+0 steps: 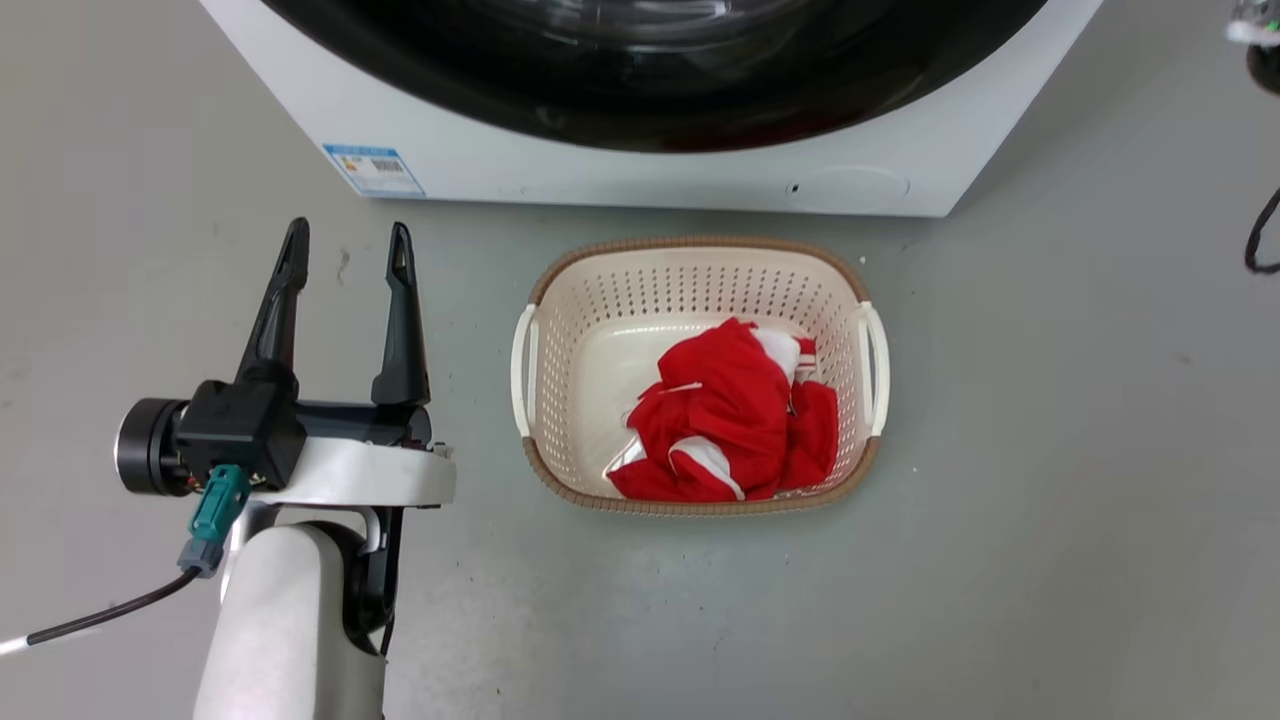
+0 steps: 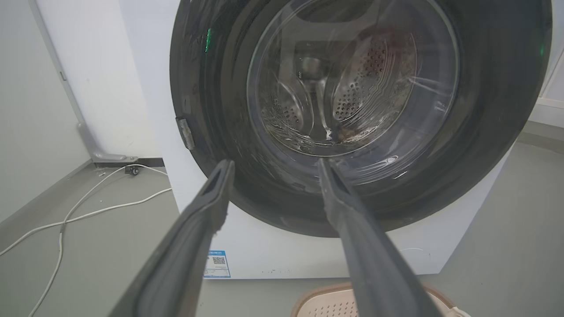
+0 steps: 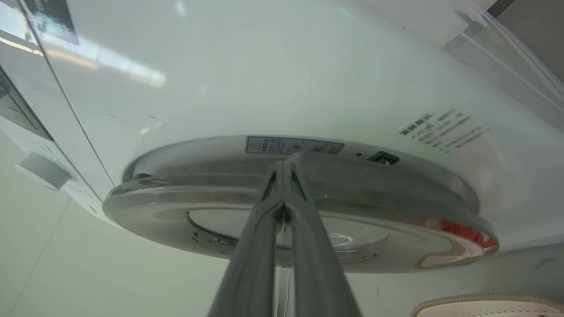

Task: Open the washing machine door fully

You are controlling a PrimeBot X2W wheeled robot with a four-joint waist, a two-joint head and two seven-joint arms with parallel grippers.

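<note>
Black and shiny, the washing machine door (image 2: 357, 110) is a big round disc on the front of the white washing machine (image 2: 246, 251). It has a clear glass bowl in its middle, and the steel drum shows through the glass. The door stands ajar, with a gap between it and the machine, and it is not latched. In the right wrist view the right end effector (image 3: 282, 165) has its two fingers pressed tight together, with the tips up at the edge of the door. The left end effector (image 1: 348, 230) is off to the left, away from the door, with its fingers spread apart. On the grey floor (image 1: 1050, 450), just in front of the machine, sits a cream basket (image 1: 700, 248) with red and white clothes (image 1: 730, 400) in it.
</note>
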